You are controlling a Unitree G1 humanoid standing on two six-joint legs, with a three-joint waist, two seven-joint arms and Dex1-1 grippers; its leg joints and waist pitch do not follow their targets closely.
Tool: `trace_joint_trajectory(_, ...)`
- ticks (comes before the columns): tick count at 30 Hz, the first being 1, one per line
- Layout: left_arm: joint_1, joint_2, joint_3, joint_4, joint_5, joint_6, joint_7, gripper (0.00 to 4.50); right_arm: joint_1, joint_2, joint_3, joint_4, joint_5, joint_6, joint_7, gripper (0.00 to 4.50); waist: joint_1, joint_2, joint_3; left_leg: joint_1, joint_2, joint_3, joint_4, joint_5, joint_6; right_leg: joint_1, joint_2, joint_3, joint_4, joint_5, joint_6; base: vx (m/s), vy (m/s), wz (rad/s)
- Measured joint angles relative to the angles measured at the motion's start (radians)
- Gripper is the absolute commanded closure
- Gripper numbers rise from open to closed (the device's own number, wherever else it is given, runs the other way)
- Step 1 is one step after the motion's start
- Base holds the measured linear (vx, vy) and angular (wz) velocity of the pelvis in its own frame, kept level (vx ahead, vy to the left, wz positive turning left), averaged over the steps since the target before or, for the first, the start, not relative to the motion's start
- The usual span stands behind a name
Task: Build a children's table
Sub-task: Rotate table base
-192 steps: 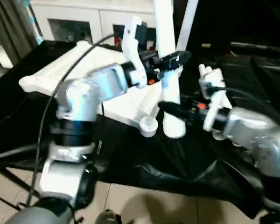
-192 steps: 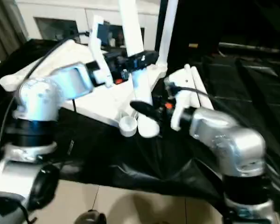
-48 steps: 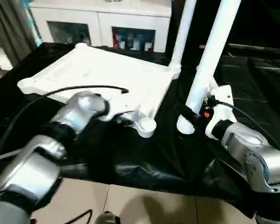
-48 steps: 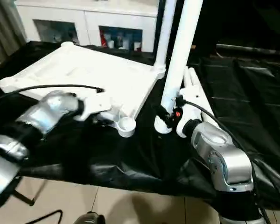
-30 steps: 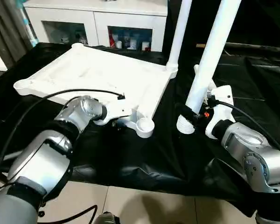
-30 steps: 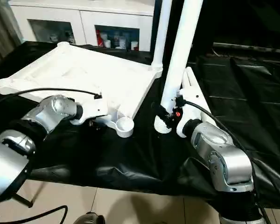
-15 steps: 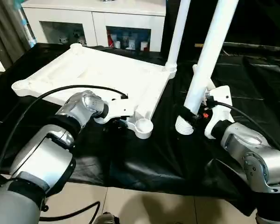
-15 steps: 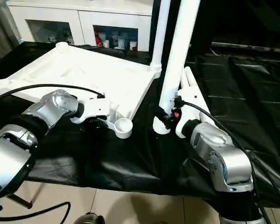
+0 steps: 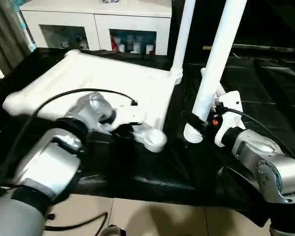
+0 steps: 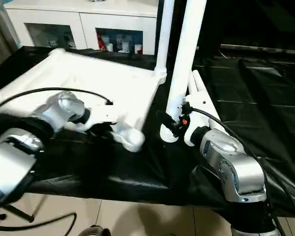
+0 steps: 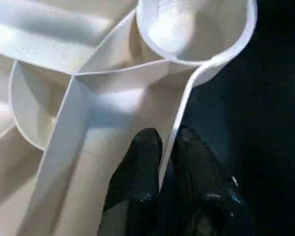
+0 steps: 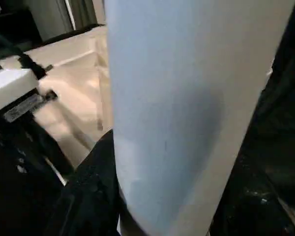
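Beside the round socket (image 11: pixel 196 29), left hand (image 11: pixel 166 147) pinches the thin ribbed rim (image 11: pixel 179 123); right hand (image 9: pixel 194 123) clamps a smooth tubular leg (image 9: pixel 214 64).

An indoor room that looks like a home or a mock living space used for robot trials. Against the back wall stands a white cabinet (image 9: pixel 101 19) with glass-fronted shelves (image 9: pixel 132 42) holding small, colourful items too small to make out. A grey curtain (image 9: pixel 2 29) hangs at the left edge. The floor (image 9: pixel 152 219) is laid with pale beige tiles. In front, a low bench is draped in crinkled black sheeting (image 10: pixel 265 83), which gives the room a makeshift test-setup feel.
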Motion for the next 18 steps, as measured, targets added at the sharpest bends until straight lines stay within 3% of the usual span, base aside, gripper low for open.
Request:
trace_joint_trajectory(5,0.027,-0.065,0.081,-0.024,-0.087,0.157,0.022,4.34,0.000,0.015,-0.019,0.000,0.011,0.021,-0.020,2.61,-0.003,0.000,0.000,0.000,0.000,0.000,0.000,0.000,0.000,0.000,0.000,0.000,0.000,0.001,-0.001,0.000,0.000,0.00)
trace_joint_trajectory(10,0.082,-0.096,0.151,-0.112,-0.121,0.242,0.187,4.49,0.000,0.034,-0.037,0.003,0.030,0.029,-0.035,2.61,-0.014,0.000,0.000,0.002,0.000,-0.001,-0.001,0.000,0.000,0.000,0.000,-0.002,0.000,0.001,-0.002,0.000,0.000,0.00)
trace_joint_trajectory(13,0.150,-0.107,0.161,-0.229,-0.105,0.236,0.327,4.50,-0.001,0.051,-0.048,0.005,0.036,0.044,-0.048,2.61,-0.019,0.000,0.000,0.003,0.001,-0.001,-0.001,0.000,0.000,0.000,0.000,-0.002,0.000,0.001,-0.002,0.000,0.000,0.00)
trace_joint_trajectory(18,0.249,-0.101,0.157,-0.384,-0.065,0.210,0.432,4.50,-0.002,0.096,-0.079,0.019,0.051,0.052,-0.088,2.61,-0.015,0.000,0.000,0.003,0.001,-0.001,-0.003,0.000,0.000,0.000,0.000,-0.003,-0.002,0.001,-0.001,0.000,0.000,0.00)
